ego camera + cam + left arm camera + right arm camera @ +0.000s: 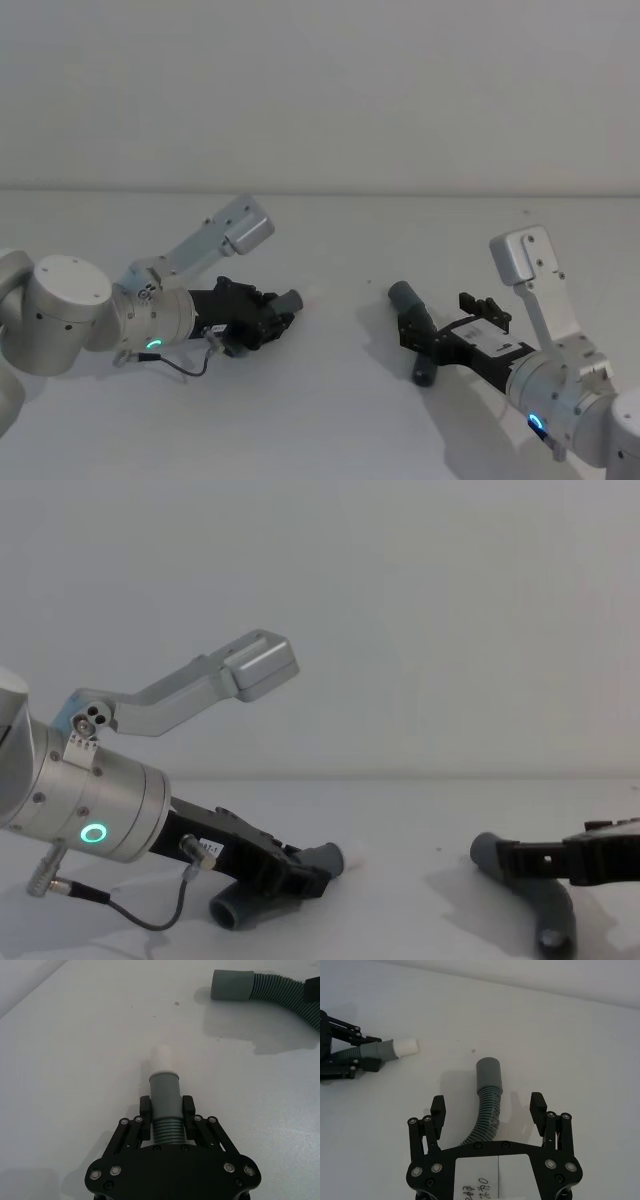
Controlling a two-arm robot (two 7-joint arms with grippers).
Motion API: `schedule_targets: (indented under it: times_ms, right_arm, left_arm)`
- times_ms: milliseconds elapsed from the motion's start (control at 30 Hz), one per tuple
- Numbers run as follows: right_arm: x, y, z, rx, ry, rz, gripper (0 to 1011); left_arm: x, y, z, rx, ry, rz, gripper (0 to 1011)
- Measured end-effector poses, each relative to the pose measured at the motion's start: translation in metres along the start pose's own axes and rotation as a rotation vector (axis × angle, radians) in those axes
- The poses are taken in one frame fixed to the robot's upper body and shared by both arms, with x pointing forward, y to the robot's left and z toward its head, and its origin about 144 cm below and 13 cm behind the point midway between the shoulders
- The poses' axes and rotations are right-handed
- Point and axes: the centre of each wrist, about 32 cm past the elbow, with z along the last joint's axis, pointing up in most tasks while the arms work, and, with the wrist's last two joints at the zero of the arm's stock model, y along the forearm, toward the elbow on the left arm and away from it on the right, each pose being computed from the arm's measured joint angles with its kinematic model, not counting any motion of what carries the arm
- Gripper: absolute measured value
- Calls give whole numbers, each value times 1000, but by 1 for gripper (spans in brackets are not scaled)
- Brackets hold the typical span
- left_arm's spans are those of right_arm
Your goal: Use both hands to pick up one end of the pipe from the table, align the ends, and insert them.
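Note:
The lighter pipe piece [165,1130] is ribbed, with a smooth grey collar [165,1091] and a white tip [162,1057]. My left gripper [166,1110] is shut on the rear of its collar, where it meets the ribs, low over the white table [330,400], left of centre [278,310]. The darker elbow piece [487,1115] lies right of centre, its wide socket [488,1075] pointing away from my right gripper [488,1109]. That gripper stands open, a finger on each side of the ribbed part without touching. The two ends are apart, the white tip [405,1046] aimed roughly toward the socket [405,296].
Bare white table [75,1035] lies between the two pieces and all around them. A pale grey wall [320,90] rises behind the table's far edge. The lighter piece's other end [232,912] hangs below the left gripper near the tabletop.

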Motion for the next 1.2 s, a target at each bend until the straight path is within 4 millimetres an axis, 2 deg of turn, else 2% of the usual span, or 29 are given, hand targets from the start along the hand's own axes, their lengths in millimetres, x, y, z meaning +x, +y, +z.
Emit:
schedule_targets:
  times_ms: [1200]
  right_arm:
    - [1, 18, 0, -65, 9, -3, 1001]
  left_arm:
    - [0, 0, 0, 0, 0, 0, 365]
